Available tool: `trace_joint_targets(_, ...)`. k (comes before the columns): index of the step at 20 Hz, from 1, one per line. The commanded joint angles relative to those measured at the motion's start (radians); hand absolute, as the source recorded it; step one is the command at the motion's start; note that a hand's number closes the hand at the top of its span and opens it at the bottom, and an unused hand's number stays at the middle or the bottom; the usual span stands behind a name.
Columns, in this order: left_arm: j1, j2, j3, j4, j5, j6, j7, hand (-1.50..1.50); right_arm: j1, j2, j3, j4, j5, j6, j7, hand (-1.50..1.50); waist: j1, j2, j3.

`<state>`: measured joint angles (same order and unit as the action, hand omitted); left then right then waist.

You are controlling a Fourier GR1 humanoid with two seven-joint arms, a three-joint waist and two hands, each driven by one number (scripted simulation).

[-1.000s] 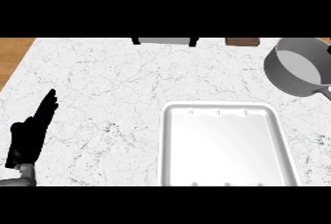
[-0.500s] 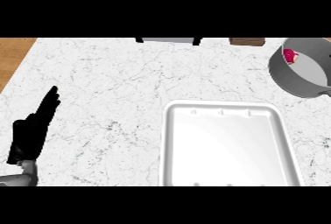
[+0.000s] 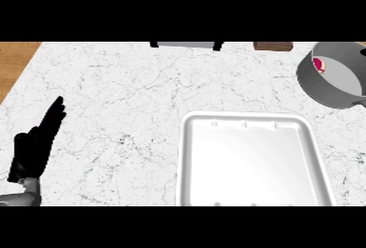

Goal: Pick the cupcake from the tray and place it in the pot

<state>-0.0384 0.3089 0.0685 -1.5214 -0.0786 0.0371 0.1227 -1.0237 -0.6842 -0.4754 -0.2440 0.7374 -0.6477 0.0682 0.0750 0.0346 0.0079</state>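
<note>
**A:** Far right on the counter, cut by the view's edge: a grey round metal pot (image 3: 336, 73), tilted toward the camera so its inside wall shows. Against that wall, a small pink-and-red object (image 3: 319, 64), most likely the cupcake, though too small to be certain.

**B:** So the task's thing is inside the pot, not on the tray?

**A:** Yes. The white rectangular plastic tray (image 3: 251, 162) lies near right with nothing on its floor; three small notches along its far rim. Pot and tray are apart, pot beyond the tray's far right corner.

**B:** Hands?

**A:** Mainly the robot's black left hand (image 3: 37, 145), near left, fingers straight and together, pointing away across the white marbled counter top (image 3: 129, 87). It holds nothing and touches nothing I can make out. I read it as resting, parked well clear of tray and pot so it stays out of the working side. The right hand shows only as a black bit at the right edge, over the pot's rim, so its state goes unrecorded.

**B:** Judgement on progress?

**A:** Placement looks done, given the bare tray and the pink object in the pot.

**B:** Anything else?

**A:** Along the far edge, a pale block with dark ends (image 3: 186, 45) and a brown block (image 3: 273, 46). Wooden floor (image 3: 16, 63) at far left.
</note>
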Motion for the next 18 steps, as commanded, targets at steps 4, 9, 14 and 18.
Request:
trace_joint_targets(4, 0.002, 0.005, 0.017, 0.019, 0.017, -0.016, -0.005, 0.00, -0.009, 0.041, -0.177, -0.102, -0.203, -0.083, -0.225, -1.50, -0.019, -0.009, -0.002)
trace_joint_targets(9, 0.030, -0.018, 0.007, -0.012, -0.014, 0.017, 0.001, 0.00, 0.032, 0.007, -0.240, -0.062, -0.295, 0.055, -0.328, -1.50, -0.033, -0.016, -0.004)
trace_joint_targets(14, 0.052, -0.012, 0.038, 0.058, -0.020, 0.011, -0.064, 0.00, 0.101, 0.012, -0.294, -0.110, -0.406, 0.176, -0.415, -1.50, -0.061, -0.027, -0.006)
trace_joint_targets(18, 0.050, -0.013, 0.040, -0.006, -0.023, 0.007, 0.018, 0.00, 0.183, 0.058, -0.274, -0.229, -0.455, 0.192, -0.403, -1.50, -0.082, -0.038, -0.008)
